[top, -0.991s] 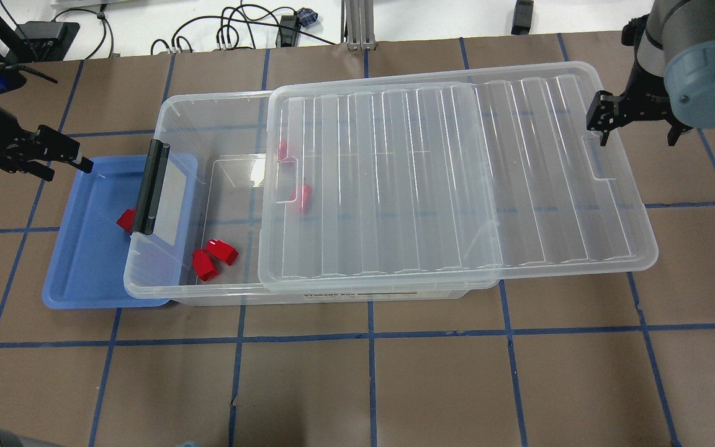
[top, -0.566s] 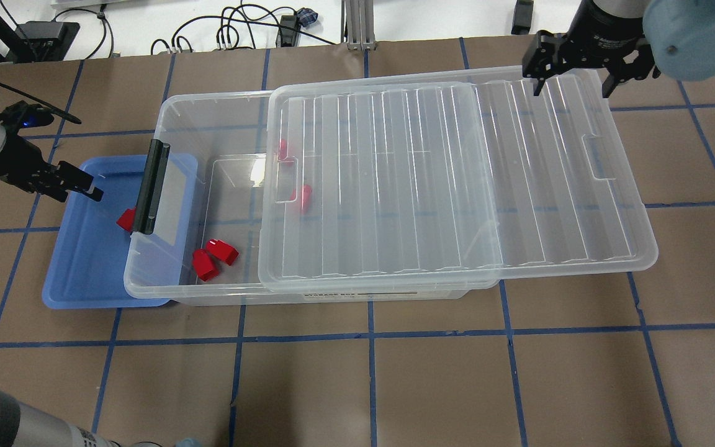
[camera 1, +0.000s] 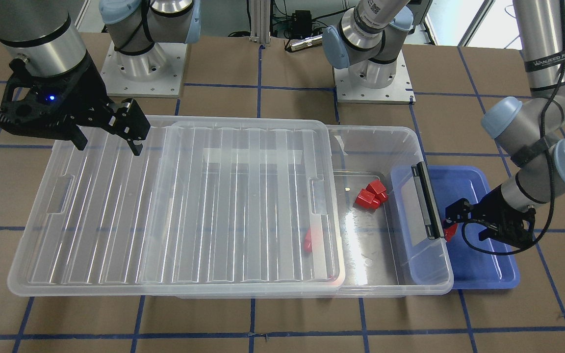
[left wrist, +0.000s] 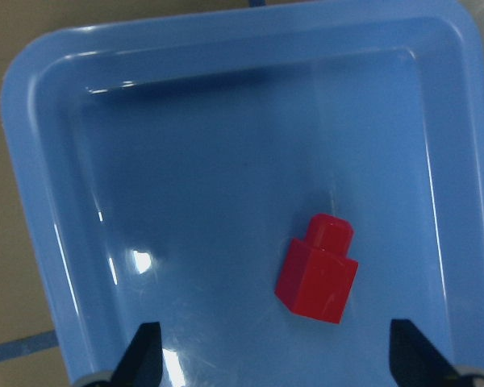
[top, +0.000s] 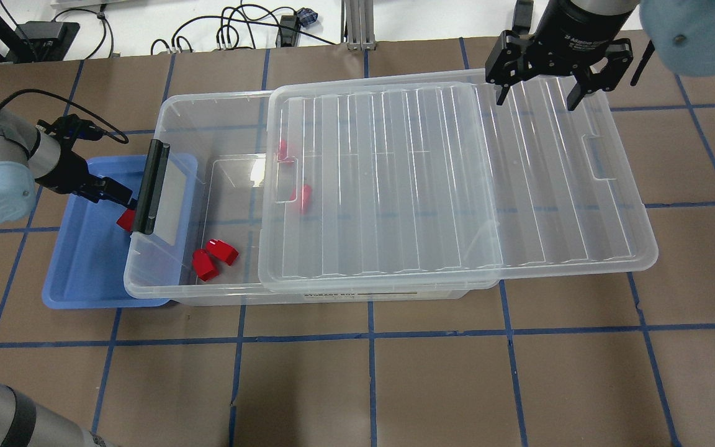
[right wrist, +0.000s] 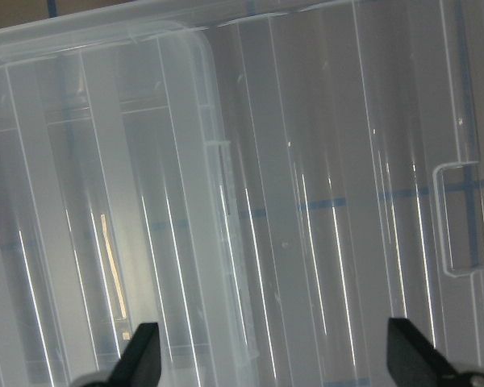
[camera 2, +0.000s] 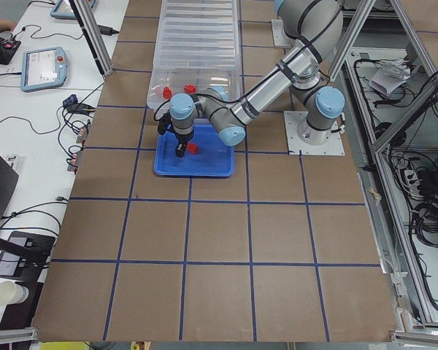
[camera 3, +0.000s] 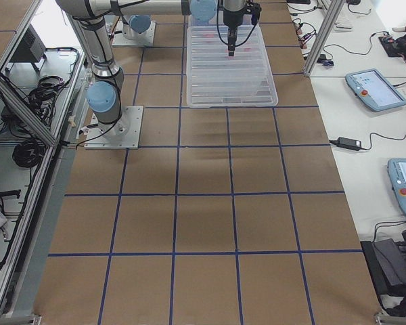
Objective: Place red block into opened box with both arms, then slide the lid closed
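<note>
One red block lies in the blue tray, just ahead of my left gripper, whose fingers stand open on either side of it without touching. From overhead, that left gripper hovers by the red block beside the black latch. The clear box holds several more red blocks. The ridged lid rests on the box, slid toward the right, so the left part stays uncovered. My right gripper hangs open above the lid's far edge, holding nothing.
The blue tray sits partly under the box's latch end. Cables and an aluminium post lie beyond the table's far edge. Both arm bases stand behind the box in the front-facing view.
My left gripper moved almost straight down into the blue tray, up to the red block. My right gripper swung from the lid's right end to above its far edge.
</note>
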